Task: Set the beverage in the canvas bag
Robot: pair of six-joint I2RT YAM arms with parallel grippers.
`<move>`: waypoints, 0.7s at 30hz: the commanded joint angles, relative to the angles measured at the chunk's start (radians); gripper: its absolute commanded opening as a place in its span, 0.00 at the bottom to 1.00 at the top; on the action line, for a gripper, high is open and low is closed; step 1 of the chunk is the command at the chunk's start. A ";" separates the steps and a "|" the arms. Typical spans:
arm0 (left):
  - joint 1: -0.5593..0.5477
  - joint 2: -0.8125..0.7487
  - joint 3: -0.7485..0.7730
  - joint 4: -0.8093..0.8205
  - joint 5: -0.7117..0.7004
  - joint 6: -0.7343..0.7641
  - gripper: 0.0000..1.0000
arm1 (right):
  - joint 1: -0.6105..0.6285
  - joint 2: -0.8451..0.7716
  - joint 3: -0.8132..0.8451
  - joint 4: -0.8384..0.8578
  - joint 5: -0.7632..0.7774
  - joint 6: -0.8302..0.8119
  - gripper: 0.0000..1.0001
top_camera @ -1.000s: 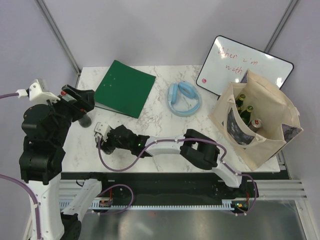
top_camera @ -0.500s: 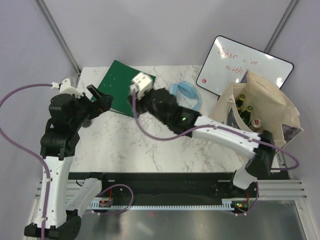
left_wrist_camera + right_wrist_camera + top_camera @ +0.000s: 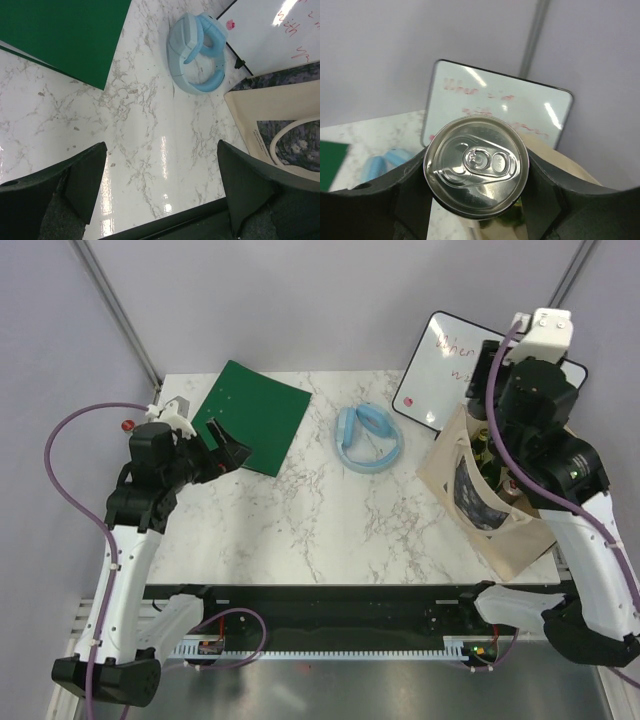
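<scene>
Left claw: the left gripper (image 3: 228, 445) stands with its jaws wide and nothing between them. It hangs above the left part of the tabletop (image 3: 320, 520), at the near edge of the folder.
Left claw, wrist view: both fingers (image 3: 80, 175) frame bare marble, with the folder, the band and the bag's corner beyond.
Right claw: the right gripper (image 3: 475, 172) is raised high at the right edge, clamped on the can, one finger on each side of its body.
Can: the can (image 3: 475, 162) lies on its side in that grip, silver lid and pull tab facing the wrist camera. It is in the air over the far side of the bag, not inside it.
Bag: the bag (image 3: 510, 545) stands at the right edge of the tabletop, mouth up, its near corner close to the near right corner. A dark print (image 3: 470, 495) shows on the side turned toward the middle of the tabletop.
Inside the bag: a green glint shows under the can in the right wrist view, perhaps a bottle; the arm hides most of the opening from above.
Whiteboard: the whiteboard (image 3: 430, 370) with red writing sits at the far right corner, just behind the bag.
Folder: the green folder (image 3: 250, 415) lies flat at the far left corner.
Band: the blue band (image 3: 368, 437) lies near the far edge, between the folder and the whiteboard, touching neither.
</scene>
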 commanded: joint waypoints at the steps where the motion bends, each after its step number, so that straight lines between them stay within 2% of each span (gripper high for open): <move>1: -0.007 -0.015 -0.027 0.066 0.060 0.030 0.98 | -0.176 -0.013 -0.003 -0.187 0.007 0.077 0.00; 5: -0.008 -0.020 -0.018 0.069 0.074 0.029 0.98 | -0.383 -0.029 -0.107 -0.207 -0.099 0.115 0.00; 11: -0.010 -0.026 -0.018 0.067 0.085 0.027 0.98 | -0.568 -0.040 -0.241 -0.103 -0.263 0.158 0.00; 16: -0.010 -0.030 -0.036 0.071 0.077 0.027 0.98 | -0.605 -0.046 -0.391 -0.012 -0.253 0.184 0.00; 21: -0.010 -0.021 -0.041 0.071 0.066 0.035 0.99 | -0.646 -0.074 -0.500 0.075 -0.179 0.180 0.00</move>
